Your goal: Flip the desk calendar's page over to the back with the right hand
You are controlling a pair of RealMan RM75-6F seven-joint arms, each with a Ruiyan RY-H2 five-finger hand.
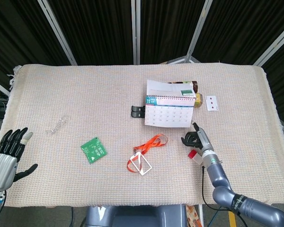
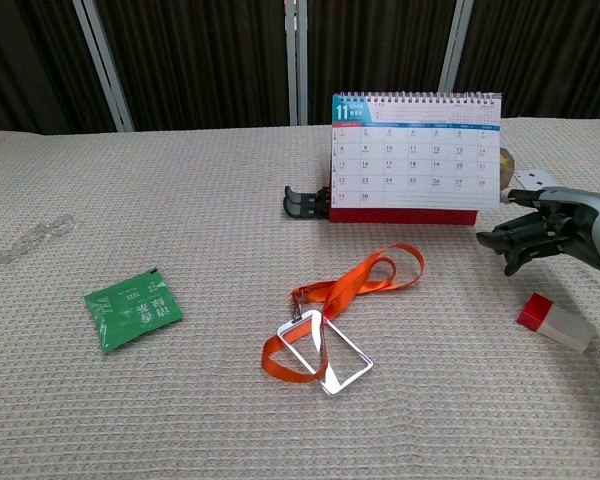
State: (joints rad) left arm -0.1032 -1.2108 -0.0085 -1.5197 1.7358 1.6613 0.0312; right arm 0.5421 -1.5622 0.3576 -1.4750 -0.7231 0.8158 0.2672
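Observation:
The desk calendar (image 1: 169,109) stands upright at the middle back of the table, showing a November page with a spiral binding on top; in the chest view the calendar (image 2: 415,160) faces me. My right hand (image 1: 197,138) hovers just in front of its lower right corner, a fingertip touching the page's edge. In the chest view the right hand (image 2: 540,232) reaches leftward with its fingers apart and half bent, holding nothing. My left hand (image 1: 7,152) hangs at the table's near left edge, fingers spread, empty.
A red-and-white small box (image 2: 555,322) lies just under the right hand. An orange lanyard with badge holder (image 2: 330,320), a green packet (image 2: 132,306), a black clip (image 2: 306,203), a playing card (image 1: 211,102) and a clear plastic piece (image 1: 58,125) lie on the cloth.

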